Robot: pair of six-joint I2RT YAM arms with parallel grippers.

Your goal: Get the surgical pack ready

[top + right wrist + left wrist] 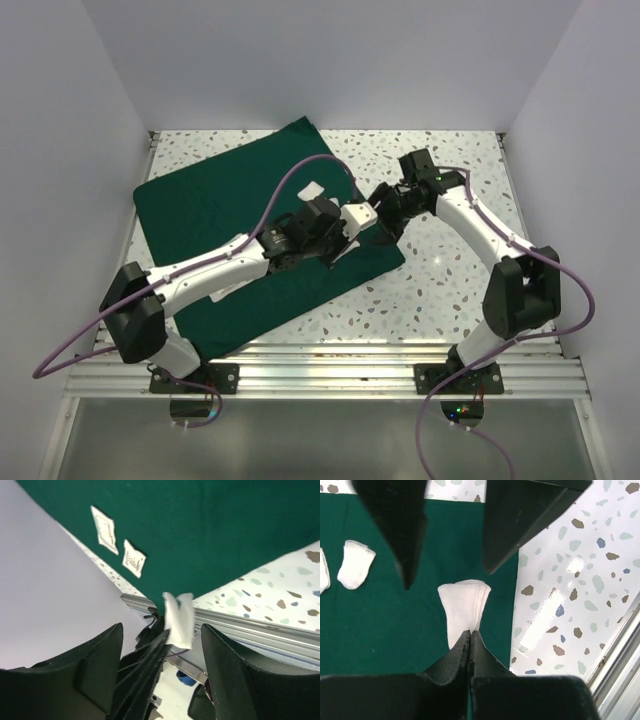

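On my overhead view the large dark green cloth drape (220, 230) lies flat on the speckled white surface (450, 270), filling the left and middle of the frame with one corner pointing to the top. My left claw (471, 636) is clamped together on a white folded gauze pad (464, 605). From the left wrist camera I see its two dark tips pinched on the pad's near edge at the lower middle of the frame, the pad fanning out over the drape close to its right border. The right claw (162, 630) faces it from the other side with its fingers (102, 665) set apart — the pad hangs in the gap between them, clear of both. In the overhead view the two claws meet nose to nose just right of centre, over the drape's right edge. Two more small white gauze pads (355, 564) lie on the drape at the left edge of the left wrist frame, just beside each other. Two flat white packets (106, 529) sit side by side on the drape at the upper left of the right wrist frame, near its border with the surface.
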